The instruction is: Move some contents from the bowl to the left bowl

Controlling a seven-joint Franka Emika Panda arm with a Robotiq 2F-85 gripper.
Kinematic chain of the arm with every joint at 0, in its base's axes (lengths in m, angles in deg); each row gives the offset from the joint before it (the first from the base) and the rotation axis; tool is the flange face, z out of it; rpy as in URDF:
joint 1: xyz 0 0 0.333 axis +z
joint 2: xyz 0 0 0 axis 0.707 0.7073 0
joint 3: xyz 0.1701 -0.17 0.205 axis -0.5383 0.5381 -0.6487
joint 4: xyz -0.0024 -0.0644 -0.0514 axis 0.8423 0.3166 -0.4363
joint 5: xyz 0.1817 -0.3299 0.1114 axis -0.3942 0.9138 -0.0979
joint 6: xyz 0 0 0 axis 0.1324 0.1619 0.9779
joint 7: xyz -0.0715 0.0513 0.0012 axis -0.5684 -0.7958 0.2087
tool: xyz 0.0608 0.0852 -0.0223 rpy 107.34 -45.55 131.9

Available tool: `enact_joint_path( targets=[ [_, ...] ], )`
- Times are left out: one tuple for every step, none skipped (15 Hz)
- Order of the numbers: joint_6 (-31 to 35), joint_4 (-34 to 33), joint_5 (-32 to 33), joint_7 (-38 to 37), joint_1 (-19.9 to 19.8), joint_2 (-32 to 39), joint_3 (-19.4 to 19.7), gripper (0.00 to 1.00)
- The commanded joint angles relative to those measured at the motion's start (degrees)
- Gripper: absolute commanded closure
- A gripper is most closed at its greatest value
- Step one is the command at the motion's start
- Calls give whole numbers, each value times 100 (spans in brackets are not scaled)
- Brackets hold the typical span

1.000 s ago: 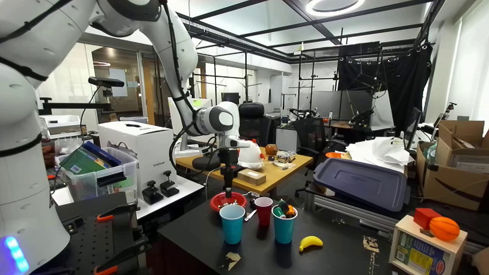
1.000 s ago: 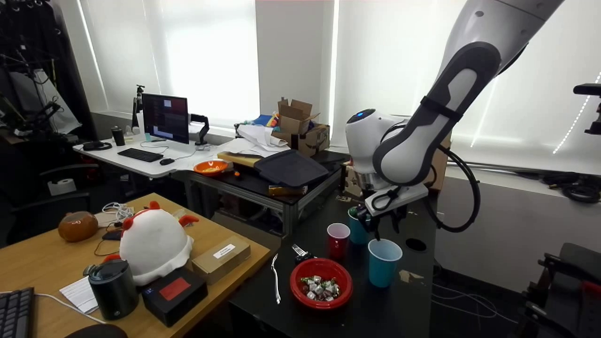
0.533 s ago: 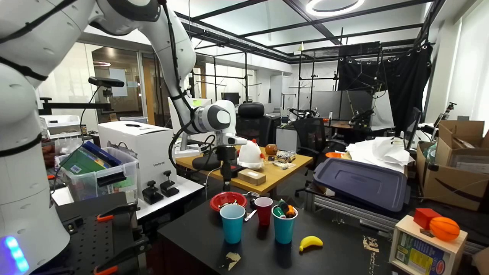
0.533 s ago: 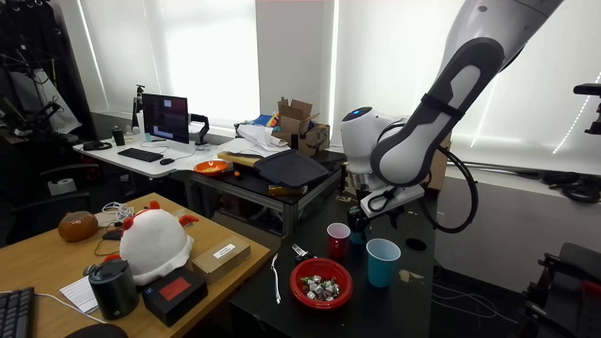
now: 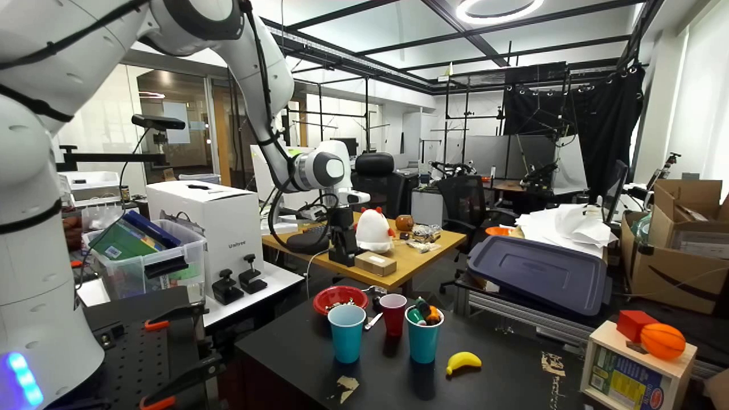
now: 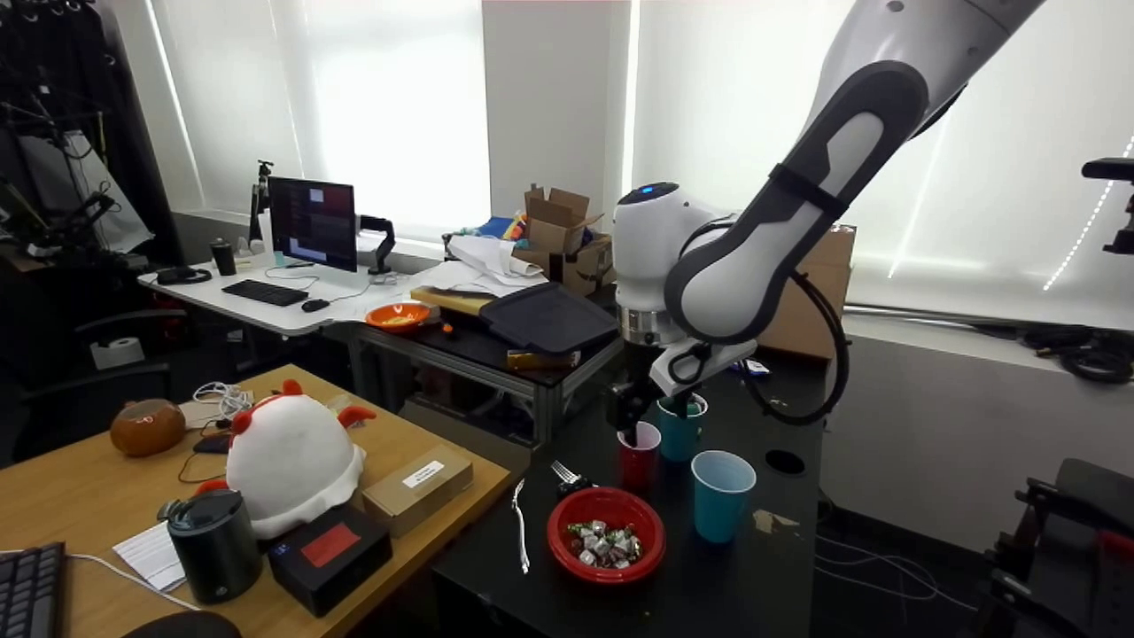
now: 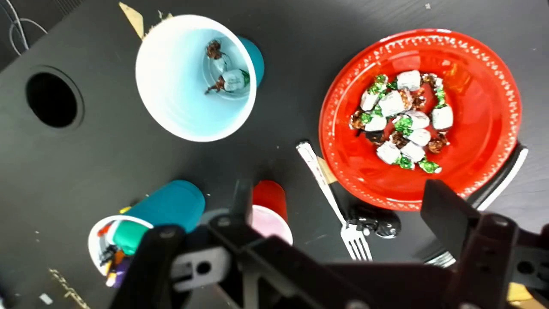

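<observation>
The red bowl [image 5: 326, 296] stands on the black table and shows in both exterior views [image 6: 606, 574]. In the wrist view the bowl [image 7: 480, 124] holds several silver-wrapped candies [image 7: 405, 122] with green and brown ends. No second bowl shows on the black table. An upright teal cup [image 6: 718, 518] stands beside the bowl; in the wrist view this cup [image 7: 169, 86] holds two wrapped candies [image 7: 233, 80]. My gripper [image 7: 345, 201] is open with nothing between its fingers. In the exterior views it hangs [image 5: 343, 259] above the table, near the cups [image 6: 657, 419].
A red cup [image 7: 271, 197] and another teal cup [image 7: 176, 206], filled with small toys, stand close to the gripper's side. A fork [image 7: 326, 193] and a black object [image 7: 379, 223] lie beside the bowl. A yellow banana [image 5: 463, 361] and a wooden box [image 5: 632, 376] are on the table.
My gripper has risen and turned, and has shifted left in an exterior view, from near the teal cup to by the red cup. The bowl and cups have stayed in place.
</observation>
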Motion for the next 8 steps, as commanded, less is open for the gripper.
enact_joint_path(
  targets=[
    [51, -714, -262, 1056, -266, 581, -316, 0],
    [29, -926, -336, 1326, -293, 765, -366, 0],
    [2, -1159, -420, 1608, -354, 960, -452, 0],
    [-40, -1369, -480, 1873, -391, 1131, -514, 0],
    [-82, -1569, -536, 2108, -431, 1288, -581, 0],
    [-159, -1828, -577, 2381, -491, 1472, -637, 0],
    [-247, -2097, -607, 2629, -545, 1664, -679, 0],
    [-311, -2289, -644, 2936, -631, 1812, -785, 0]
  ],
)
